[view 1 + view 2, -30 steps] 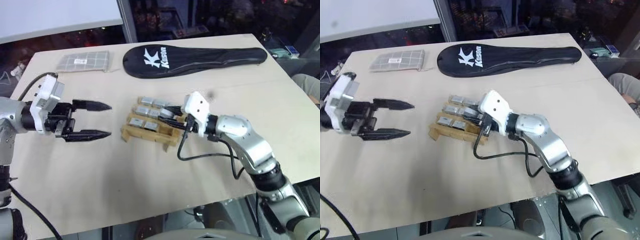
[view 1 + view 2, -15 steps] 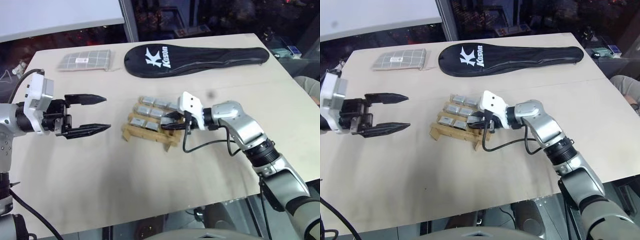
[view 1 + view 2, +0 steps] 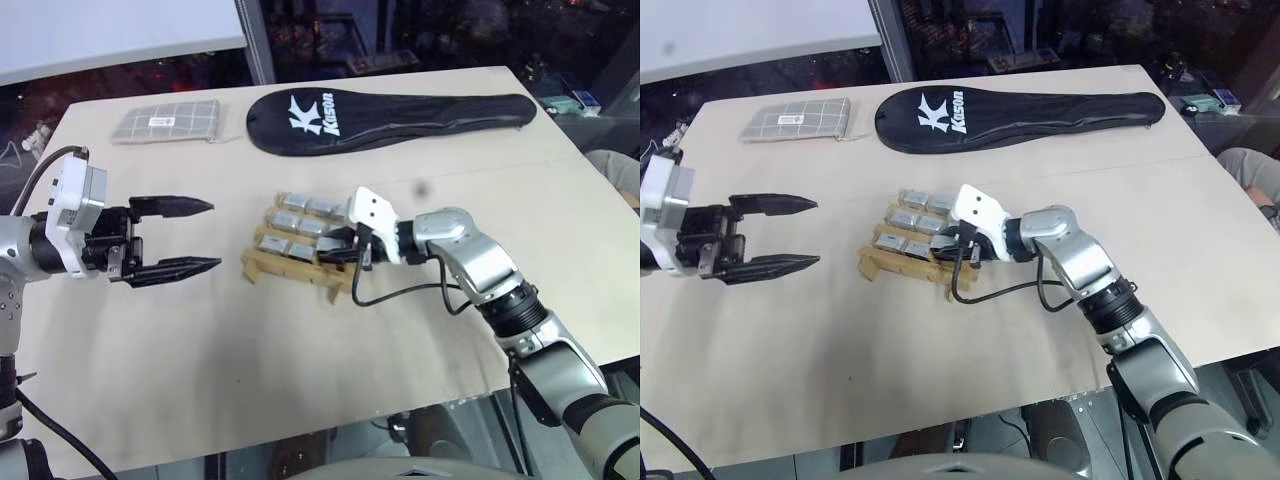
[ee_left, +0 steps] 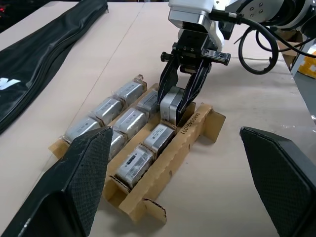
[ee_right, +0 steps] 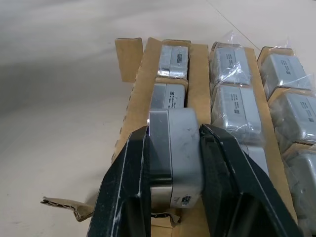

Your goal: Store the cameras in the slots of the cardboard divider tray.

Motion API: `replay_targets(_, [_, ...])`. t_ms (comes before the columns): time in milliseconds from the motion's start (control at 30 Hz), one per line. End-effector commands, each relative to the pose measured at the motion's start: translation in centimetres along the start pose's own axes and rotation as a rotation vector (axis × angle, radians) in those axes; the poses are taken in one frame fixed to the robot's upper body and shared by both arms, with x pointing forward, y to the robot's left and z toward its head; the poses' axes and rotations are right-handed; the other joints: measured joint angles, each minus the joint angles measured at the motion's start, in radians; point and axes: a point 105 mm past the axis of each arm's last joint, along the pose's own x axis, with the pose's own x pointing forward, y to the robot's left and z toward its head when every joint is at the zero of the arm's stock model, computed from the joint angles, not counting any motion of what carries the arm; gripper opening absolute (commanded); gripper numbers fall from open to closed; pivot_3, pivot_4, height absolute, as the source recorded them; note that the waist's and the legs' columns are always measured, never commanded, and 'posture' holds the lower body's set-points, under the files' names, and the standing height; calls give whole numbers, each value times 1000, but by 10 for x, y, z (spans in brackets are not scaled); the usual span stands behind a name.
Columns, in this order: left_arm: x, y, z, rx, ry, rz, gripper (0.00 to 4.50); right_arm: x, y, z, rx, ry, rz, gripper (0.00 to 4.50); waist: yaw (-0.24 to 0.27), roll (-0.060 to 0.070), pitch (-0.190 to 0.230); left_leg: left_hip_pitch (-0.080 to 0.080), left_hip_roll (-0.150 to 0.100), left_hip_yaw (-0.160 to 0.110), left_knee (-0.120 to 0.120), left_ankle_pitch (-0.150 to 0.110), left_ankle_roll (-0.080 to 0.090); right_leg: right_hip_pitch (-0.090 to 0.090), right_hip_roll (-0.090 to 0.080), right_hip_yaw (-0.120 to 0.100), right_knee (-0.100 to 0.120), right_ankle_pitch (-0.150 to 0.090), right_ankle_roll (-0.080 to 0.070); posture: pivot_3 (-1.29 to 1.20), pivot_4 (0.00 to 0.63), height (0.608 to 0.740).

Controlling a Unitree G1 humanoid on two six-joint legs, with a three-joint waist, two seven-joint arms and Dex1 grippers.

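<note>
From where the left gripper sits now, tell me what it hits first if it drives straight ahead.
Likely the cardboard divider tray with its cameras, straight ahead of the open left gripper; the right gripper holds a camera over it. Depth is uncertain.

Approx. 9 cameras point(image 4: 129, 121): 8 in slots, 1 held above. 1 cardboard divider tray point(image 4: 197, 131), 1 blk racket cover point(image 3: 390, 110), 1 grey gridded packet point(image 3: 168, 122) on bench point(image 3: 300, 350).

A long black racket cover point(image 3: 390, 115) lies beside a flat grey gridded packet point(image 3: 166, 122), perhaps fabric, on the pale table point(image 3: 300, 370).
</note>
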Motion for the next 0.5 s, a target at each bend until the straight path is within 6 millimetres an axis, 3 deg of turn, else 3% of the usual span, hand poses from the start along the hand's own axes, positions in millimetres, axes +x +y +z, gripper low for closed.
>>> replay_targets(33, [-5, 2, 8, 42, 5, 3, 4284, -3, -1, 5, -15, -10, -26, 778, 0, 0, 0, 0, 0, 0, 0, 0, 0, 0, 0, 0, 0, 0, 0, 0, 150, 740])
replay_targets(67, [-5, 3, 8, 41, 5, 0, 4284, -2, -1, 6, -11, -16, -29, 778, 0, 0, 0, 0, 0, 0, 0, 0, 0, 0, 0, 0, 0, 0, 0, 0, 150, 740])
replay_targets(133, [-4, 3, 6, 39, 9, -5, 4284, 0, 4, 7, -1, -18, -8, 1839, 0, 0, 0, 0, 0, 0, 0, 0, 0, 0, 0, 0, 0, 0, 0, 0, 150, 740])
replay_targets(200, [-4, 3, 5, 37, 17, -12, 4284, 1, 10, 7, 13, -18, 20, 2619, 0, 0, 0, 0, 0, 0, 0, 0, 0, 0, 0, 0, 0, 0, 0, 0, 150, 740])
replay_targets(267, [-5, 4, 5, 37, 17, -12, 4284, 2, 12, 7, 23, -20, 23, 3785, 0, 0, 0, 0, 0, 0, 0, 0, 0, 0, 0, 0, 0, 0, 0, 0, 150, 740])
replay_targets(333, [-4, 5, 4, 36, 17, -14, 4284, 2, 13, 5, 25, -17, 15, 4441, 0, 0, 0, 0, 0, 0, 0, 0, 0, 0, 0, 0, 0, 0, 0, 0, 150, 740])
replay_targets(500, [-4, 5, 3, 31, 18, -21, 4284, -3, 7, 7, 36, -27, -34, 4441, 0, 0, 0, 0, 0, 0, 0, 0, 0, 0, 0, 0, 0, 0, 0, 0, 150, 740])
